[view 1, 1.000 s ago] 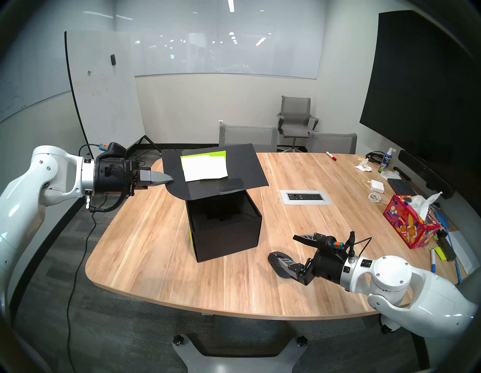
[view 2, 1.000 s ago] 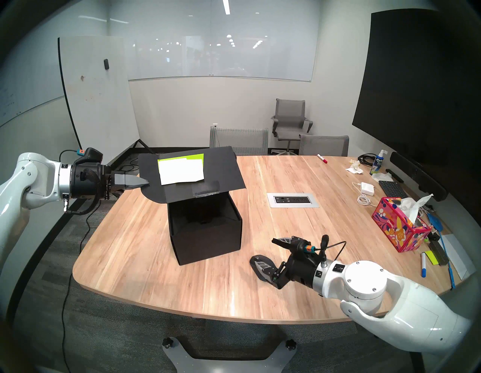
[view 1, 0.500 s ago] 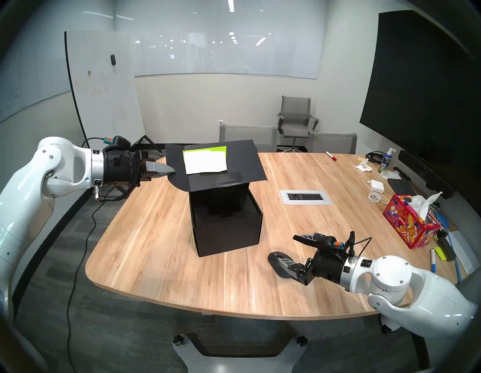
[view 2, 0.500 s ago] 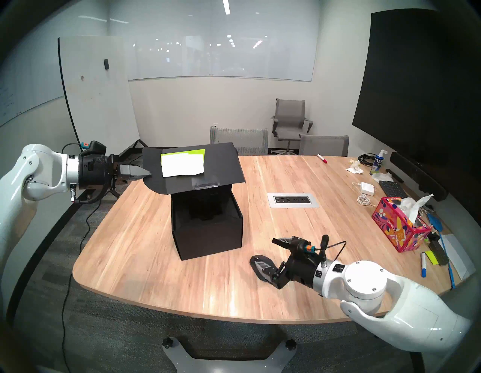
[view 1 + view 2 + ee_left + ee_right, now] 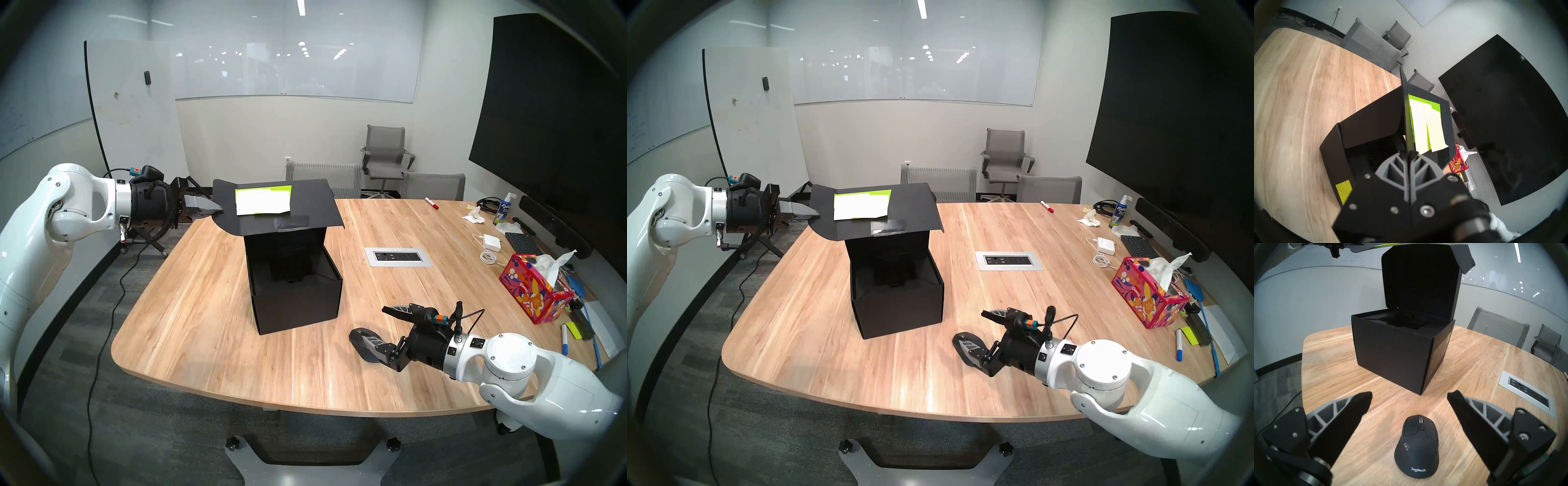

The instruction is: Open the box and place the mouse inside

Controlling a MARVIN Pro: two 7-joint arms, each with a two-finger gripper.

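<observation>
The black box (image 5: 295,298) stands mid-table (image 5: 203,305), insert recess empty. The left gripper (image 5: 217,212) is clamped on its raised lid's (image 5: 305,207) edge. The right gripper's (image 5: 1409,400) fingers spread wide around the Logitech mouse (image 5: 1416,446) near the front edge.

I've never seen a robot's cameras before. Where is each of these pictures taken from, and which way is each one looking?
Head pair: high on the robot, looking down over the table; both arms show.
Left wrist: rides the left gripper, shut on the lid, looking along it over the open box.
Right wrist: low, between the open right gripper fingers, facing the mouse and box.
Shared: all views show the box; the mouse shows only at the right wrist.
</observation>
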